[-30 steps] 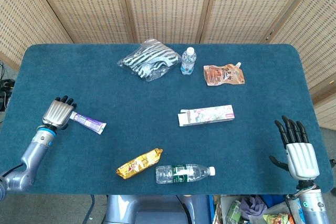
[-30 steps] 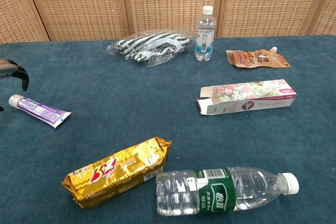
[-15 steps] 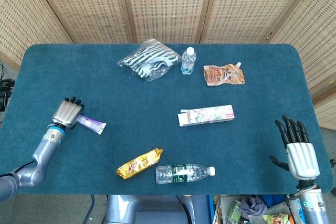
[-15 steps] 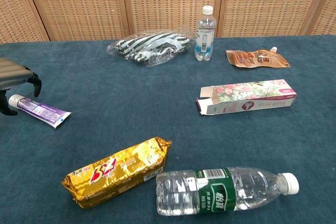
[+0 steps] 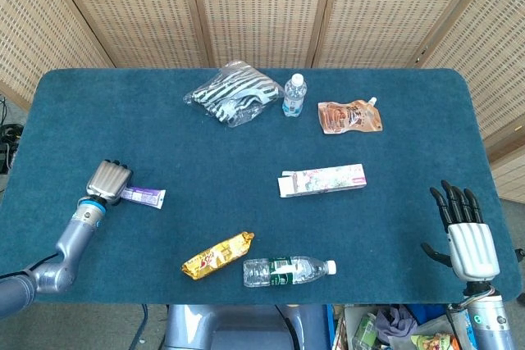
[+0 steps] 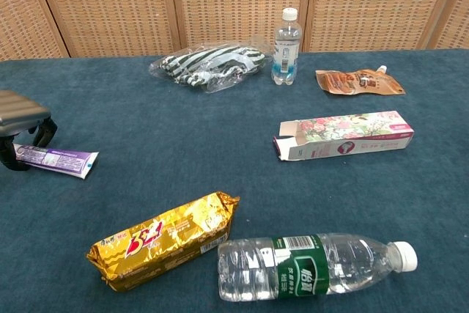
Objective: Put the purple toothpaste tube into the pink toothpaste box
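Toothpaste first: the purple toothpaste tube [image 5: 144, 196] lies flat near the left edge of the desk [image 5: 205, 153], its crimped tail pointing toward the middle and its cap end hidden under our left hand [image 5: 108, 181]. In the chest view that left hand [image 6: 22, 119] sits right over the cap end with dark fingers [image 6: 45, 131] curled down on either side of the tube [image 6: 62, 160]; we cannot tell whether they have actually closed on it or only bracket it. We judge the tube to be light, soft-walled and fairly slick, so it will dent and bend if squeezed mid-body; the firmer shoulder near the cap looks like the better place to hold, leaving the flat tail free to lead into the box. Moving right, a gold snack pack [image 5: 217, 255] and a lying water bottle [image 5: 288, 270] sit near the front edge, with a striped bag [image 5: 230, 92], a small upright bottle [image 5: 294, 93] and a brown spout pouch [image 5: 349, 116] along the back. The pink toothpaste box [image 5: 321, 179] lies on its side right of centre, well apart from the tube, its open flap end facing left. In the chest view the box [image 6: 344, 135] shows that dark opening clearly; thin card like this will slide or crush easily, so we expect it needs steadying. Our right hand [image 5: 464, 231] rests at the far right with fingers spread, holding nothing.
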Controlling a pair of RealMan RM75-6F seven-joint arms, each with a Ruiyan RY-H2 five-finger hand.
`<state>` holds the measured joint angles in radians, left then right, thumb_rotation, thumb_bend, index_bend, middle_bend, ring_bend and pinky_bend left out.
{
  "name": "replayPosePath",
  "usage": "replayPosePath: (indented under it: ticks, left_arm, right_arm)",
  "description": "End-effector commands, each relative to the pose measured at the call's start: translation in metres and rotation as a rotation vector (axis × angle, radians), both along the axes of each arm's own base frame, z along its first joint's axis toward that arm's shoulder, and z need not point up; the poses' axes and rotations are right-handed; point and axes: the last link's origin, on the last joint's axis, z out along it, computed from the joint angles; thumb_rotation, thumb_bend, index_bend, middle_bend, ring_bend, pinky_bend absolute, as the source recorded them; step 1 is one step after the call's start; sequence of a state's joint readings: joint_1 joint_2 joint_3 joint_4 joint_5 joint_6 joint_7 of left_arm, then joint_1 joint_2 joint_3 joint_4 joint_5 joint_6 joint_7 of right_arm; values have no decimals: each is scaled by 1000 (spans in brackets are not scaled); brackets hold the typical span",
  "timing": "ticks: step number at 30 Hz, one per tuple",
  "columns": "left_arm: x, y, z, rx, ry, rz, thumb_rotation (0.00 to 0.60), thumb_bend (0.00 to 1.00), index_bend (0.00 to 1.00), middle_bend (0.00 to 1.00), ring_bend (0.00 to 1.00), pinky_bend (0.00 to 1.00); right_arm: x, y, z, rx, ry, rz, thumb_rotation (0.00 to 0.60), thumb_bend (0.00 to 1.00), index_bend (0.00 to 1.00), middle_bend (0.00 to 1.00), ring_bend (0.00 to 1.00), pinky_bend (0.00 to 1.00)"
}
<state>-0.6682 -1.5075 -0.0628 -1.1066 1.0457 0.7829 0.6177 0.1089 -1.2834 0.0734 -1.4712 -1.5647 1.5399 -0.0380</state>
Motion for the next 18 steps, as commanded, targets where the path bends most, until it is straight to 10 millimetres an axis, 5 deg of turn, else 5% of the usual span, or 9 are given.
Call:
replayPosePath:
  ticks: [1,18]
  left_arm:
    - [0,-1,-1,13,-8,-14,600,287,706,591,462,485]
    - [21,-8,42,123,-160,-186,600,310,807,684,544,546]
  right_arm:
    - [0,0,0,0,0,2,600,5,27,0,0,0]
    - [2,0,-1,7,-5,9,600,5,27,0,0,0]
